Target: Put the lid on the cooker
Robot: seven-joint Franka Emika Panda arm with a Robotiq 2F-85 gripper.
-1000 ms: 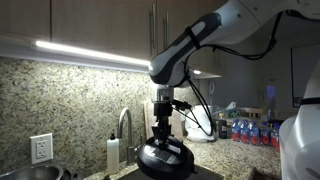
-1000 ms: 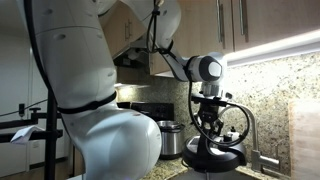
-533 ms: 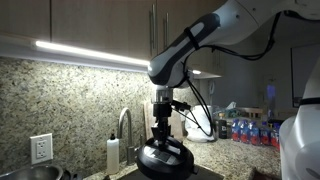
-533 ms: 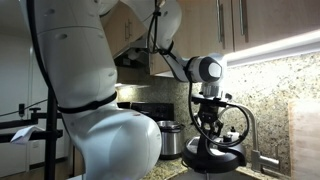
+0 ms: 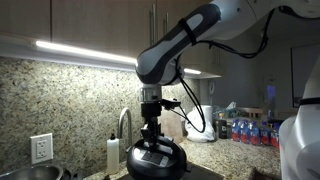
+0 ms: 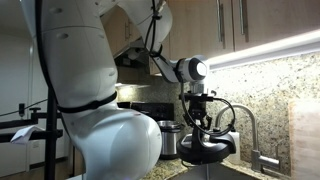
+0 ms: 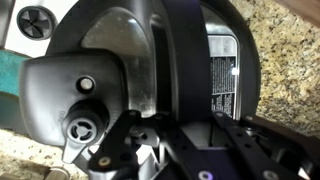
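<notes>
Dark, shiny and hard, likely being slippery, a bit heavy and easy to crack, so holding the lid [image 5: 155, 162] by its top middle, pinching it tight in the jaws of the gripper [image 5: 151, 140], hanging at 6 o'clock below the wrist, with the tap [image 5: 124, 122] at 9 o'clock.

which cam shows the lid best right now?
In an exterior view the lid shows its full dome against the pale granite backsplash. In an exterior view with dimmer light the lid shows its shiny top. Wrist view: close, cropped top surface only.
</notes>
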